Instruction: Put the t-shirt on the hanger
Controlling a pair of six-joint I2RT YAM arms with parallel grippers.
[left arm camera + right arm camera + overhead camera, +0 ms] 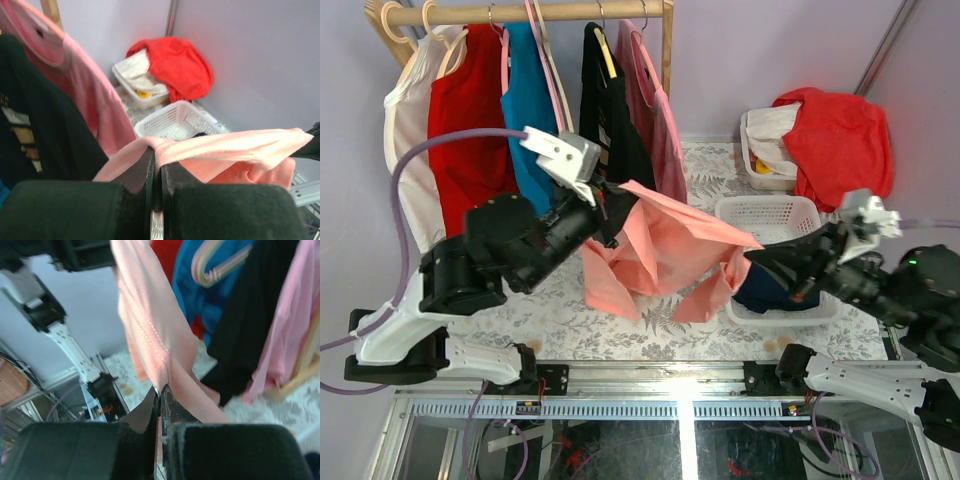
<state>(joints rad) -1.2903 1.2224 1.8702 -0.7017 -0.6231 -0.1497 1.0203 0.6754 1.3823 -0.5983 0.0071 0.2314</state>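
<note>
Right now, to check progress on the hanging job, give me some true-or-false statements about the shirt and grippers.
1. The left gripper and right gripper are both shut on the t-shirt. True.
2. The t-shirt lies flat on the table. False: it hangs stretched between the grippers.
3. A red shirt drapes over a white bin. True.
4. The t-shirt hangs on the rack. False: the grippers hold it in front of the rack.
</note>
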